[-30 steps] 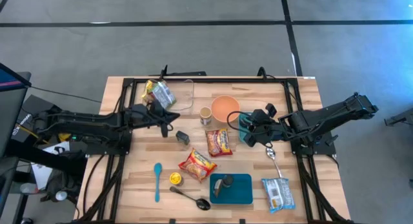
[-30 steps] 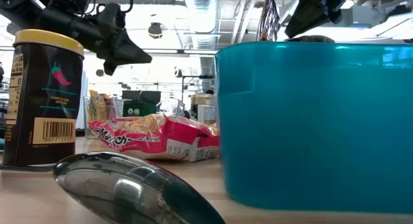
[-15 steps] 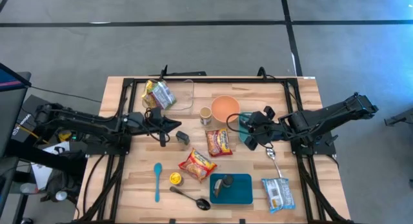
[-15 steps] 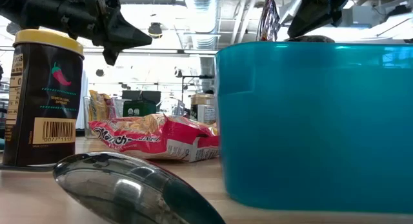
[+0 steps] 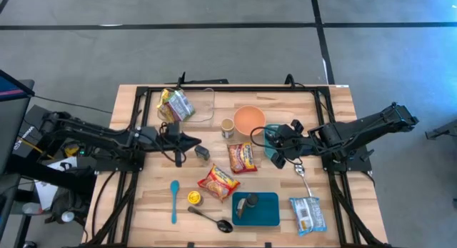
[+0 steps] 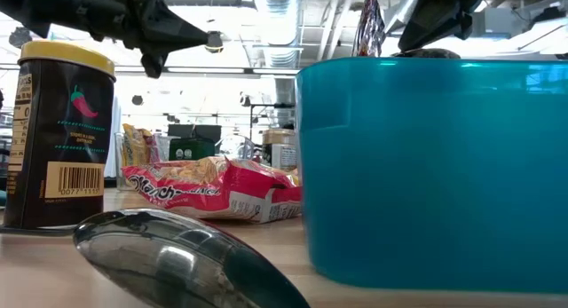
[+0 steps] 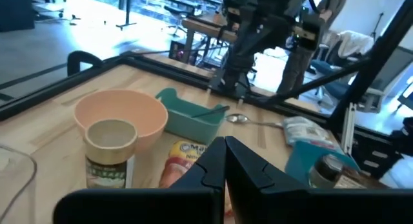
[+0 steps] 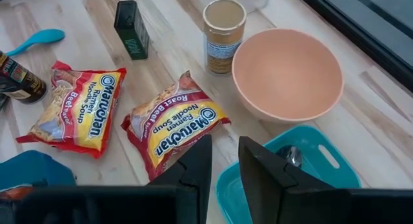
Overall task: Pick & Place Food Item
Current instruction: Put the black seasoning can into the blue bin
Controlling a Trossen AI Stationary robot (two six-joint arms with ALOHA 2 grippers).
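Over the middle of the tabletop [image 5: 143, 198], the left claw [image 5: 193, 139] is sitting pressed together and empty, having moved slightly toward the front over the last second, away from the clear tub [image 5: 202, 103] and the snack bag [image 5: 176, 103]. It is now hovering just beside the small dark box [image 5: 202, 153]. The right claw [image 5: 277, 152] is staying where it was, slightly parted and holding nothing, above the teal tray [image 5: 270, 139] next to the peach bowl [image 5: 249, 120]. Two ramen packets are lying untouched: one [image 5: 242, 157] between the claws, the other [image 5: 218, 181] nearer the front, beside the yellow-lidded spice jar [image 5: 193, 198]. Judging by its heading, the left arm is probably lining up on a packet or the dark box, but no pick is under way yet.
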